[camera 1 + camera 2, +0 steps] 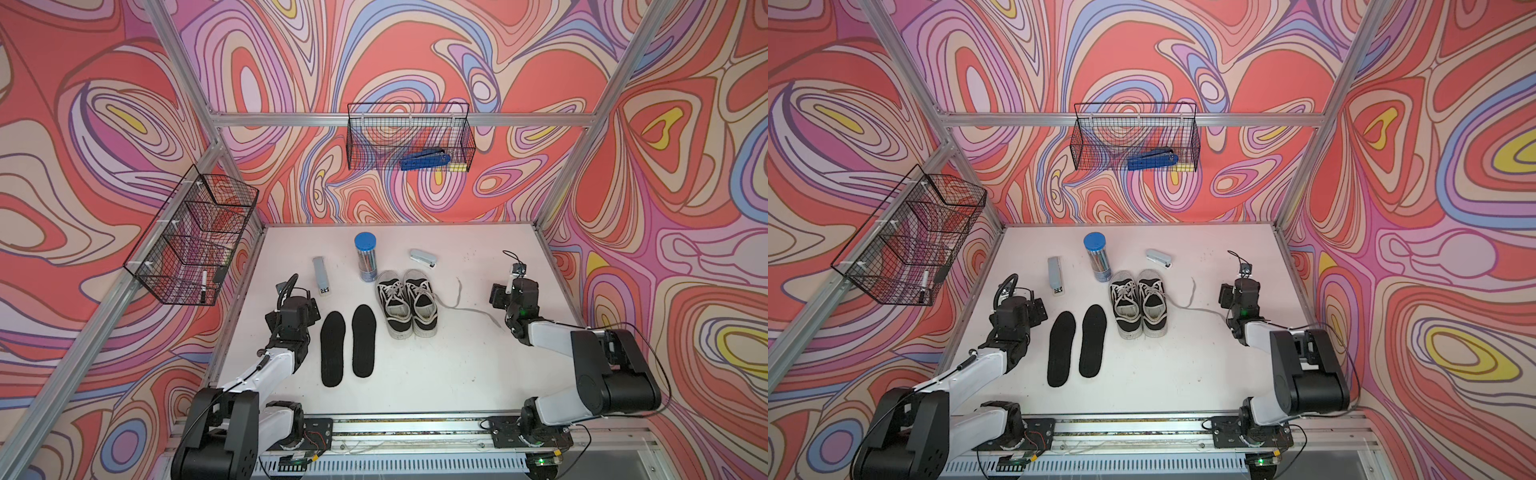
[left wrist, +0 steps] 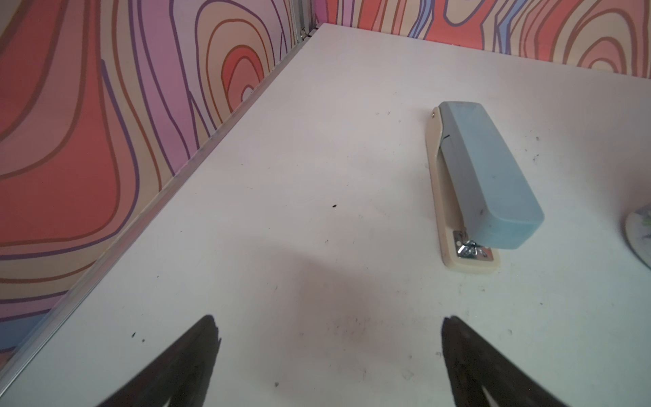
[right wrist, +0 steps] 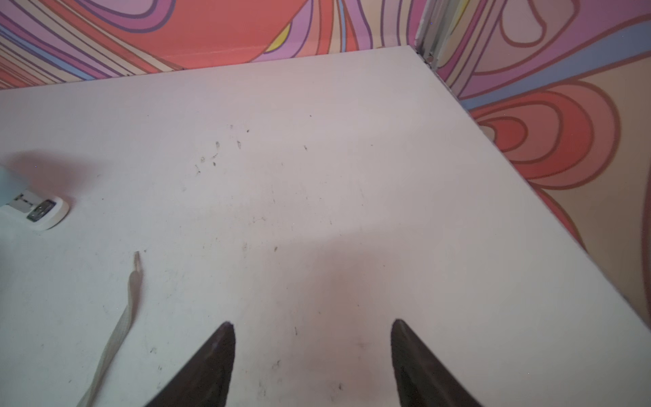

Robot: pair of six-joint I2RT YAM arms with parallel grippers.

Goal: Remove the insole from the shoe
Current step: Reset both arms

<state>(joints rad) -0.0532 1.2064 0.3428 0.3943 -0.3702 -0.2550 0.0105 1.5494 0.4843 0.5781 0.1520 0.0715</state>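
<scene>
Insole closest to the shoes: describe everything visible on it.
The insole is black, matte, foot-shaped, foam-like or fabric by its look. It lies flat on the white table, outside the shoes, long axis running front to back. A second insole lies parallel beside it across a narrow gap. Only the table appears to touch it.

Two insoles (image 1: pixel 333 348) (image 1: pixel 363 340), two shoes (image 1: pixel 392 305) (image 1: pixel 420 302), three staplers (image 1: pixel 321 274) (image 1: pixel 424 257) (image 1: pixel 424 160), two wire baskets (image 1: pixel 183 249) (image 1: pixel 374 137), one blue-capped tube (image 1: pixel 365 257), one marker (image 1: pixel 203 286), one trailing shoelace (image 1: pixel 469 309).

Two black insoles (image 1: pixel 1093 340) side by side on white table (image 1: pixel 1183 374), just beside paired shoes (image 1: pixel 1152 307)
</scene>
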